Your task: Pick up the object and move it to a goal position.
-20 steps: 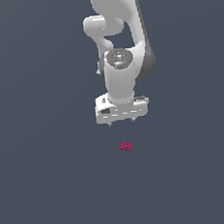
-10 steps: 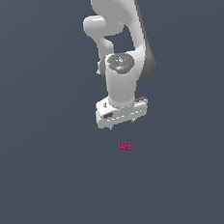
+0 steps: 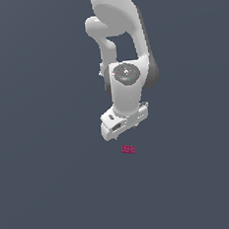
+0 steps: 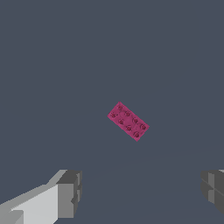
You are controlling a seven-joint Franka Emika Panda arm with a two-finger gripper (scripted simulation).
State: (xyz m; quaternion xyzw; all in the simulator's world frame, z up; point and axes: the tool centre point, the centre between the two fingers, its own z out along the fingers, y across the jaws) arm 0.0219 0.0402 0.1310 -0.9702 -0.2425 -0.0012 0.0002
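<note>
The tool (image 4: pixel 140 192) is wide open and holds nothing, and the little pink block (image 4: pixel 128 121) lies crooked on the tabletop (image 3: pixel 49 192) below, so the fingers might bump it away.

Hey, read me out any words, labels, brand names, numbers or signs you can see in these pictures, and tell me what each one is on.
None: no readable text in either view.
The magenta block shows only round studs, no lettering.
The white gripper and the arm carry no legible label; the small marks on the arm's round joint cap are too blurred to read.
The grey floor is plain.
</note>
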